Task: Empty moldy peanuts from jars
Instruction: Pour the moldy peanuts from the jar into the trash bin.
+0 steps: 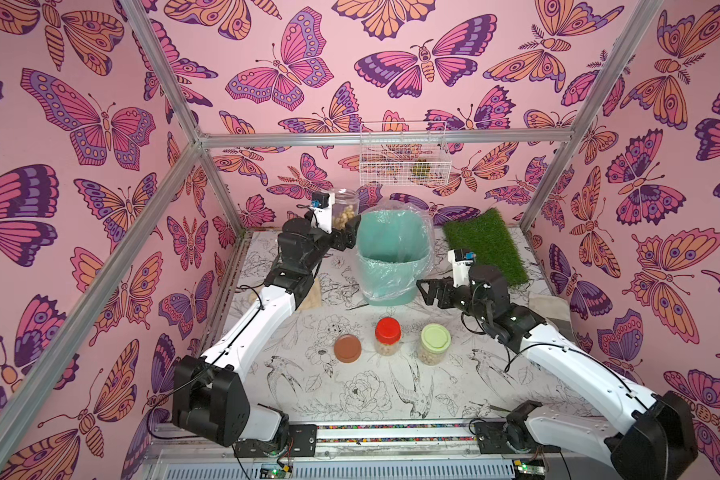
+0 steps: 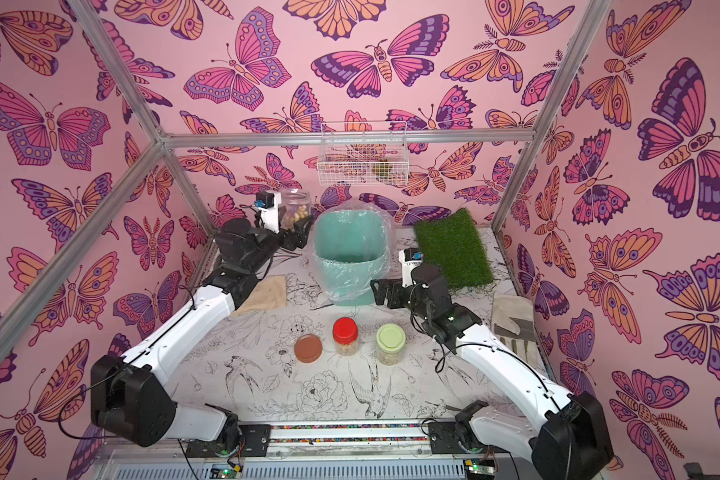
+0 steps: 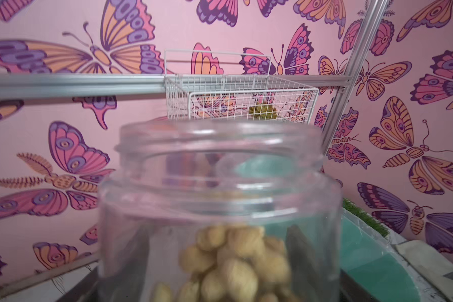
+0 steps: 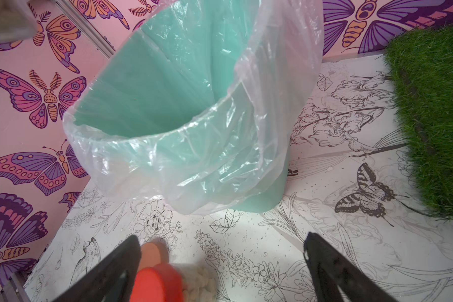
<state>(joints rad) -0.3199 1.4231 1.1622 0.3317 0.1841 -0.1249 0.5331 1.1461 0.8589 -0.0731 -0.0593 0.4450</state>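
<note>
My left gripper is shut on an open clear jar, held roughly upright in the air just left of the bin. Moldy peanuts fill its lower half. Its brown lid lies on the table. Beside the lid stand a red-lidded jar and a pale green-lidded jar, both with peanuts inside. My right gripper is open and empty, above the table right of the bin.
A mint-green bin with a clear plastic liner stands at the middle back. A green grass mat lies at the back right, and a wire basket hangs on the back wall. A beige cloth and a glove lie at the sides.
</note>
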